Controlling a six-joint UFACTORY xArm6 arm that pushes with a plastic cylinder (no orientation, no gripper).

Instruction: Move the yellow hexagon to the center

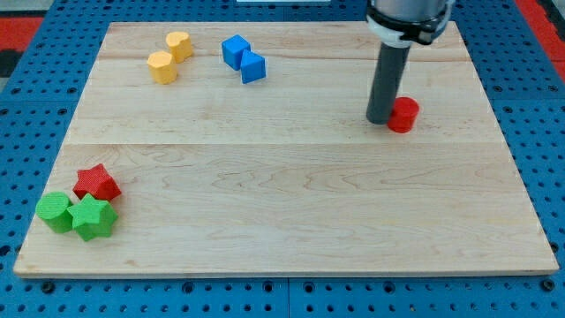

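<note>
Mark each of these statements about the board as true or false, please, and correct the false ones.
1. My tip stands right beside the red cylinder, on its left in the view. True.
2. The two yellow blocks lie at the centre of the board. False: they sit near the view's top left, close to each other.
3. The two blue blocks lie to the view's right of the yellow ones. True.
4. The red star is alone at the view's bottom right. False: it is at the bottom left, next to a green cylinder and a green star.
5. My tip touches a yellow block. False: it is far from both.
</note>
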